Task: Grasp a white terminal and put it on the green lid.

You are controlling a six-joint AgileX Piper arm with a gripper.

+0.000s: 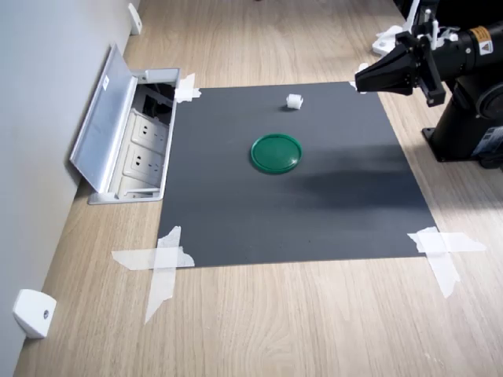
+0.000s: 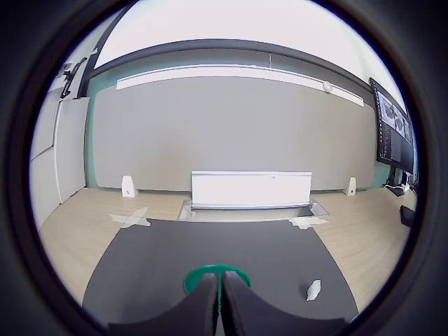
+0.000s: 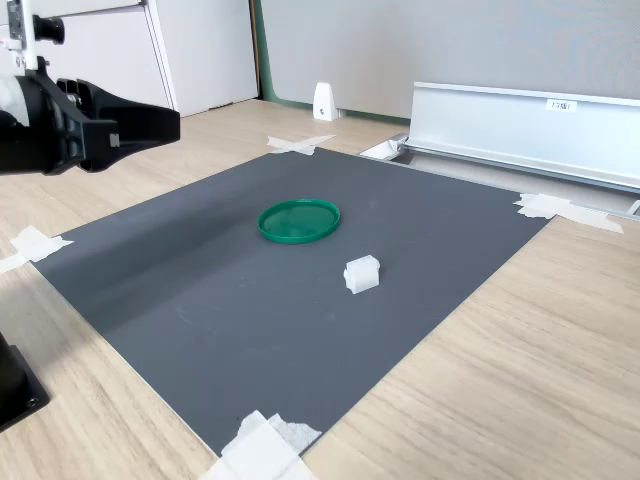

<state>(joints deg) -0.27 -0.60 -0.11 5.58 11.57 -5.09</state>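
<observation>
The green lid (image 1: 276, 152) lies flat near the middle of a dark grey mat (image 1: 236, 220) taped at its corners to a wooden table (image 1: 314, 314). In the first exterior view the white terminal (image 1: 294, 101) sits on the mat at about one o'clock from the lid, near it but not touching; in the second exterior view the same little block (image 3: 361, 274) shows at roughly four o'clock from the lid (image 3: 298, 220). The gripper (image 1: 360, 78) hangs in the air over the mat's edge, well apart from both, at about two o'clock from the lid in the first exterior view. Its black fingers (image 2: 238, 308) are pressed together with nothing between them, as the wrist view shows. An open socket box (image 1: 130, 141) with its lid up sits at the mat's nine o'clock side by the wall.
</observation>
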